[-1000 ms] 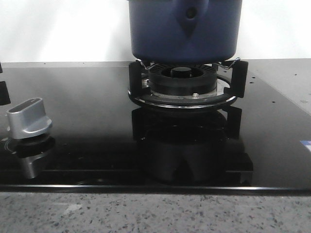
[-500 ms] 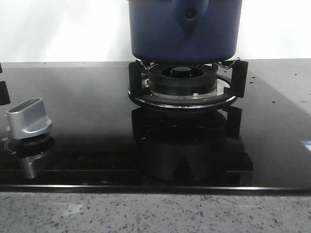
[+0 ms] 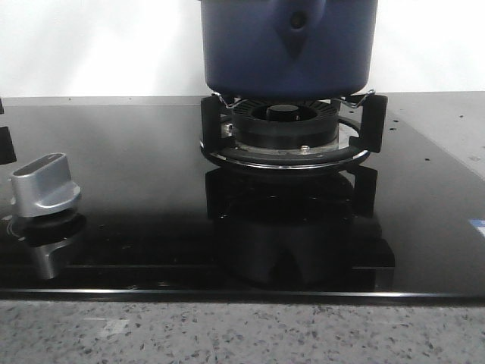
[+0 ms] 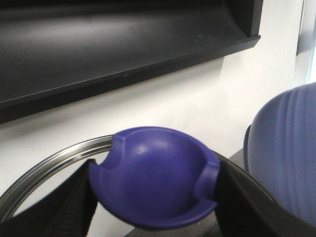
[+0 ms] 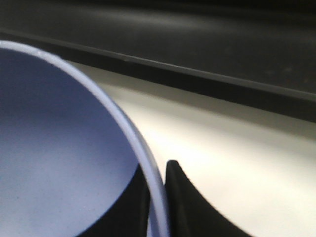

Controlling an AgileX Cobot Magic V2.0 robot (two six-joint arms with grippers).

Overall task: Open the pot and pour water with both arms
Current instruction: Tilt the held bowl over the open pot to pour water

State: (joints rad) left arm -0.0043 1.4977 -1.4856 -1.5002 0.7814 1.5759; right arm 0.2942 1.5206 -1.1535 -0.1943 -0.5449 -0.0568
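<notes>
left pincer [image 4: 153,197] clamped around blue lid knob [image 4: 155,185], right pincer [image 5: 158,197] pinching pot [image 3: 288,45] rim

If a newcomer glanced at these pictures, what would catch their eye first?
Probably the dark blue pot on the burner grate at the middle back of the black glass cooktop. Next, the silver knob at front left, then the left gripper clamping a blue lid knob.
</notes>
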